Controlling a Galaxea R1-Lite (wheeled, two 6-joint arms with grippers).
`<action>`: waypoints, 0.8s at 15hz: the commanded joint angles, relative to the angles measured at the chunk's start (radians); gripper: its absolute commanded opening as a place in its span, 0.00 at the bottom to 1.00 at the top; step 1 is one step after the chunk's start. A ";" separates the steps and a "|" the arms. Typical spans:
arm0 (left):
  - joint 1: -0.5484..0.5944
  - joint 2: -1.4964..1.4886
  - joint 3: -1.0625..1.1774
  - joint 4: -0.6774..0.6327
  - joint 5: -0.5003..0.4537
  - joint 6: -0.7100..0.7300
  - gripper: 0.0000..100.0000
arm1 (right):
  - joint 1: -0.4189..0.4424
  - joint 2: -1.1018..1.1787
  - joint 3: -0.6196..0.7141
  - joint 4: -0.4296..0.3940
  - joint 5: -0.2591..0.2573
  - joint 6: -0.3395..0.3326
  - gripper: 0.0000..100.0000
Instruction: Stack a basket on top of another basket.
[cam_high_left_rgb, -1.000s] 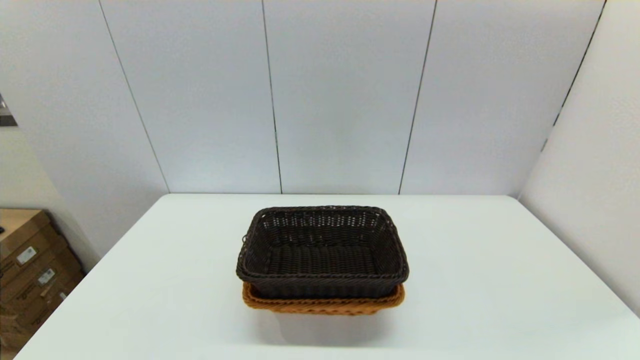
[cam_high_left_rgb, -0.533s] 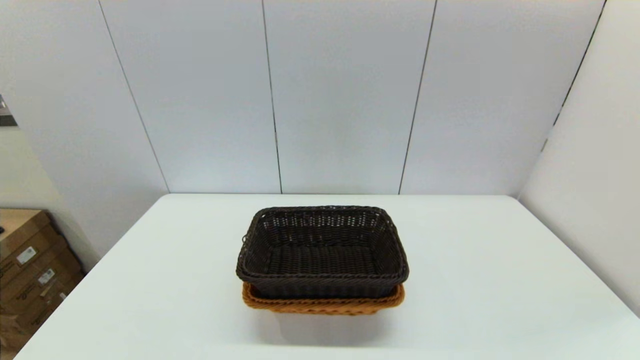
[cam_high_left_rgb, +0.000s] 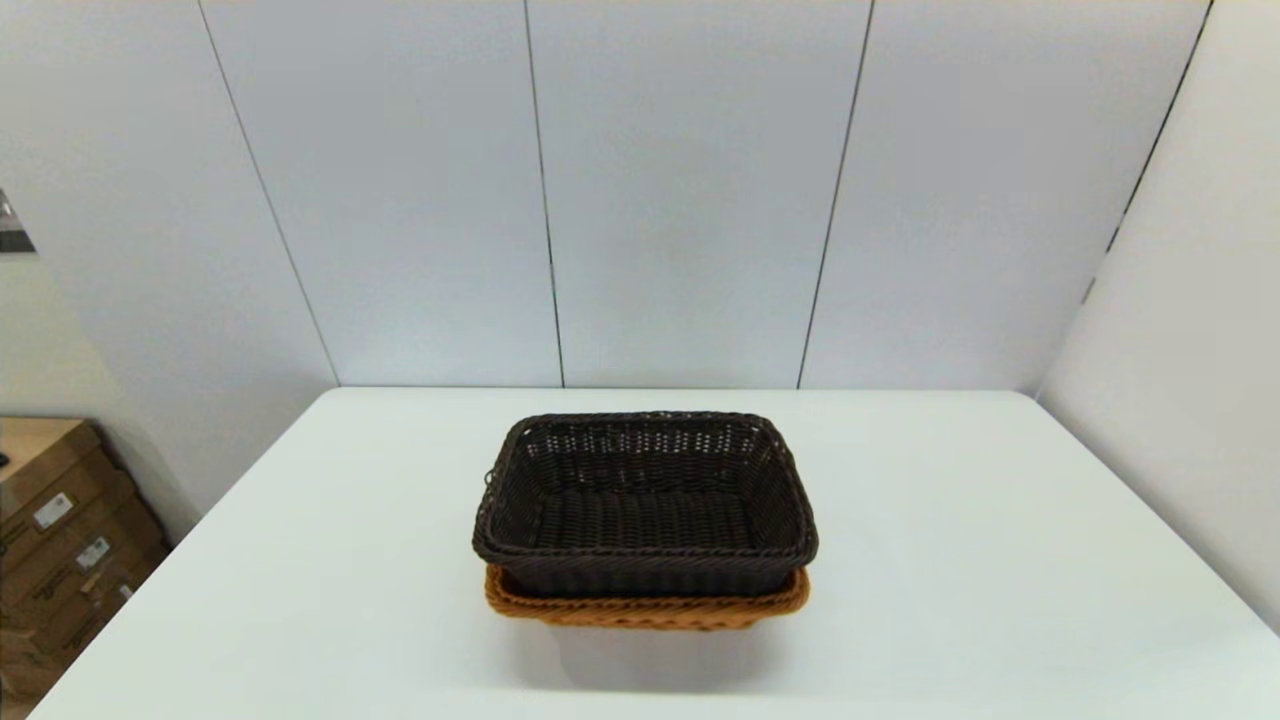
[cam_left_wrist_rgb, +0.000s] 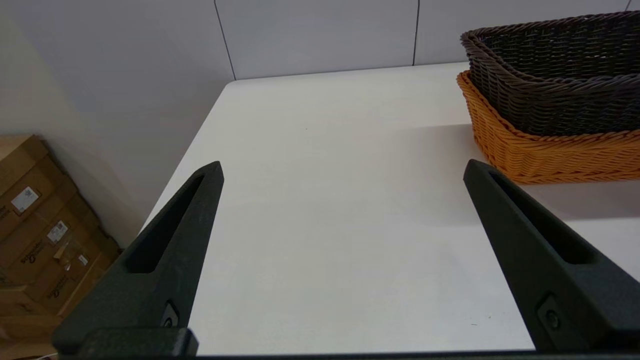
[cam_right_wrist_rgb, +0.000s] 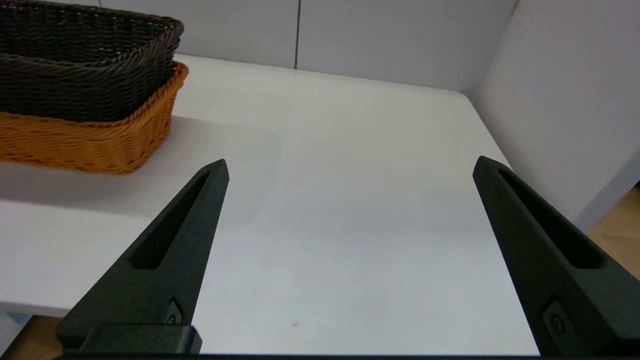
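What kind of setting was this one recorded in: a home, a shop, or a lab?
Most likely a lab or test booth, not a home. A bare white table stands boxed in by plain grey wall panels, with taped cardboard boxes stacked on the floor beside it. Only the two stacked baskets are on it.

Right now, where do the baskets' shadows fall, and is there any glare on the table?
Head view: a soft shadow lies on the table in front of the orange-tan basket under the dark basket; no glare. Left wrist view: the shadow spreads beside the stack toward the open left hand. Right wrist view: likewise toward the open right hand.
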 joint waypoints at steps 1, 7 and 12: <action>0.000 0.001 0.005 0.000 0.000 0.000 1.00 | 0.000 0.001 0.002 0.002 -0.004 0.008 1.00; 0.000 0.001 0.005 0.000 0.000 0.000 1.00 | 0.000 0.001 0.002 0.003 -0.007 0.007 1.00; 0.000 0.001 0.005 0.000 0.000 0.000 1.00 | 0.000 0.001 0.002 0.002 -0.007 0.013 1.00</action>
